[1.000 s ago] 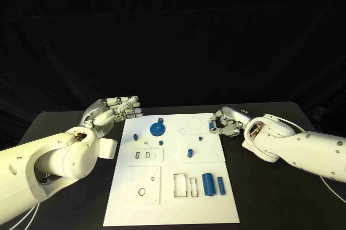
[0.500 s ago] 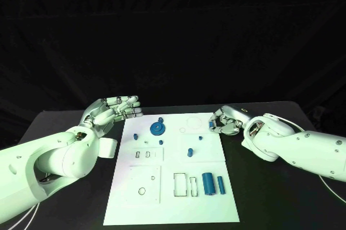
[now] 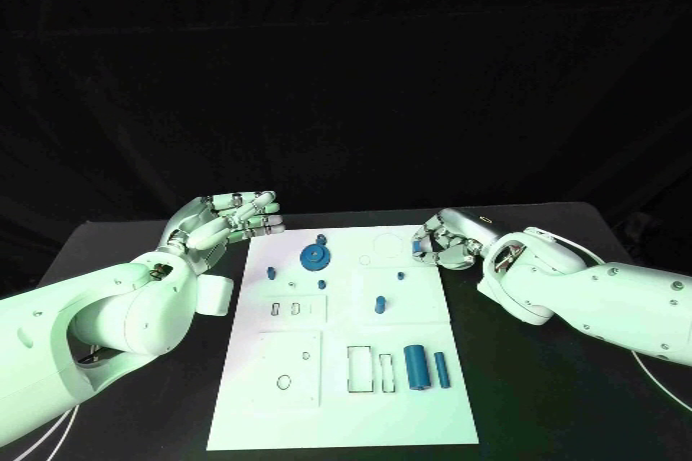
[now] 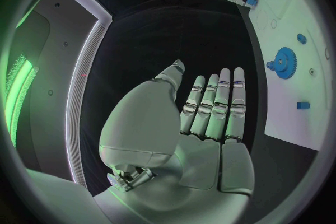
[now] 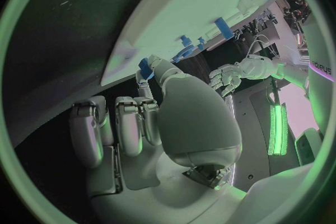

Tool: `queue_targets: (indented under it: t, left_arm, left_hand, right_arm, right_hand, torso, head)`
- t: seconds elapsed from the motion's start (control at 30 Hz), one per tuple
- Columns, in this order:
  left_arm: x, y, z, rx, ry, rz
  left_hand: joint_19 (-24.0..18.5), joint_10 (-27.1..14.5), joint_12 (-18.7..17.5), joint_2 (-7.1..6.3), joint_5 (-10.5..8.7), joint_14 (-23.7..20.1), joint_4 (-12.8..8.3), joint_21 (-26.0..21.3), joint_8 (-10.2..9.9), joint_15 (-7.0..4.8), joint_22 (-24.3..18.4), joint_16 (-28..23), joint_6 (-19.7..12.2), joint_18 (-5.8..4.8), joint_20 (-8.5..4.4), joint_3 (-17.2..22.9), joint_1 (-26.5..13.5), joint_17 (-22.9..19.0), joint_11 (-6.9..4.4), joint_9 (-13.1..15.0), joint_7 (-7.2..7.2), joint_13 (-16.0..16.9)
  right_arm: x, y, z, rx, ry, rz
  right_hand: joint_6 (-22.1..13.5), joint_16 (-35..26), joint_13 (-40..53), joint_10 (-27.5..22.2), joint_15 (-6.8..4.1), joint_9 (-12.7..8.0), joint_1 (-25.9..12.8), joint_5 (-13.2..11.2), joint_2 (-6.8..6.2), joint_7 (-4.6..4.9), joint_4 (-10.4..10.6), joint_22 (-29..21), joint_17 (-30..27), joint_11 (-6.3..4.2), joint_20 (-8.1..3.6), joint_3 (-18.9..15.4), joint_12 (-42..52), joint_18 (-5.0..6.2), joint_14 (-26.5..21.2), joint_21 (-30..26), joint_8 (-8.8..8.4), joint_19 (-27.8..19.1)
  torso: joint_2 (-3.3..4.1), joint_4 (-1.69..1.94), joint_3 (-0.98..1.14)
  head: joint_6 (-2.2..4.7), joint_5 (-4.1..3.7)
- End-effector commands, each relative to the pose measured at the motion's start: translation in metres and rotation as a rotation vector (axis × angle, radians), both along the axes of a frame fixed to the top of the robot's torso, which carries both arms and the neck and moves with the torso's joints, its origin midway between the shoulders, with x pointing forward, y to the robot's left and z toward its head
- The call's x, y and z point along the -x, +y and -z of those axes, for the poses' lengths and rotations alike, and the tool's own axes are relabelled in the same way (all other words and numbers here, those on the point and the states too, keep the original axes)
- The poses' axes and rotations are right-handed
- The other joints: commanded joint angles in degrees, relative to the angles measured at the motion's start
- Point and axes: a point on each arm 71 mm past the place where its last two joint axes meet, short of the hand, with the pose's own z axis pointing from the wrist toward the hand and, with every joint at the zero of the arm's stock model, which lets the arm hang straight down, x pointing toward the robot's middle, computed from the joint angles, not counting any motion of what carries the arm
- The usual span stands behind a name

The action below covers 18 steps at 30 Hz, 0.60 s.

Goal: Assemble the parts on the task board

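The white task board (image 3: 339, 401) lies in the middle of the black table. On it are a blue gear (image 3: 313, 257), small blue pegs (image 3: 381, 304), a blue cylinder (image 3: 415, 367) and a thin blue bar (image 3: 441, 371). My right hand (image 3: 444, 243) hovers at the board's far right edge and pinches a small blue part (image 5: 145, 67) between thumb and a finger; the left wrist view shows that part (image 4: 250, 1) too. My left hand (image 3: 228, 219) floats off the board's far left corner, fingers stretched out (image 4: 210, 106), holding nothing.
Several outlined slots and holes (image 3: 372, 371) mark the board's near half. Black table (image 3: 548, 401) runs along both sides of the board. My white forearms (image 3: 101, 321) lie over the table's left and right sides.
My right hand has crept slightly left, in over the board, with the small blue part in its pinch. The left hand has not moved.
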Motion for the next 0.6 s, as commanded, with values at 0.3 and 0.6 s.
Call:
queue_targets:
  t: [0.3, 0.6]
  left_arm:
    - [-0.005, 0.001, 0.005, 0.000, 0.008, 0.007]
    - [-0.013, 0.003, 0.010, -0.003, 0.017, -0.011]
  left_hand:
    - [0.2, -0.2, -0.3, 0.50, -0.06, 0.4, -0.3, 0.3, -0.4, 0.11, 0.0, -0.2, 0.3, 0.61, 0.17, 0.1, 0.0, -0.1, 0.22, 0.0, 1.22, 0.0]
    - [0.2, -0.2, -0.3, 0.52, -0.06, 0.4, -0.4, 0.3, -0.4, 0.10, -0.1, -0.2, 0.3, 0.61, 0.17, 0.1, 0.0, -0.1, 0.21, 0.0, 1.21, 0.0]
  right_arm:
    - [0.022, 0.060, -0.019, -0.079, 0.048, -0.105]
    - [0.033, 0.133, -0.013, -0.029, 0.060, -0.247]
  right_hand:
    - [0.4, 0.2, 15.1, 6.0, -0.46, 0.3, 0.3, 0.0, 0.71, -0.23, -0.1, 15.1, 15.1, -0.47, -0.45, 0.3, 0.4, -0.38, 6.0, 0.3, 0.15, 5.9]
    - [0.4, 0.2, 15.1, 6.0, -0.42, 0.4, 0.5, 0.2, 0.96, -0.23, -0.3, 15.1, 15.1, -0.46, -0.46, 0.5, 0.4, -0.38, 6.0, 0.3, 0.12, 5.9]
  torso:
    - [-0.82, 0.29, -0.48]
    - [-1.41, 0.73, -0.77]
  head:
    - [-0.73, 1.36]
    - [-2.27, 3.28]
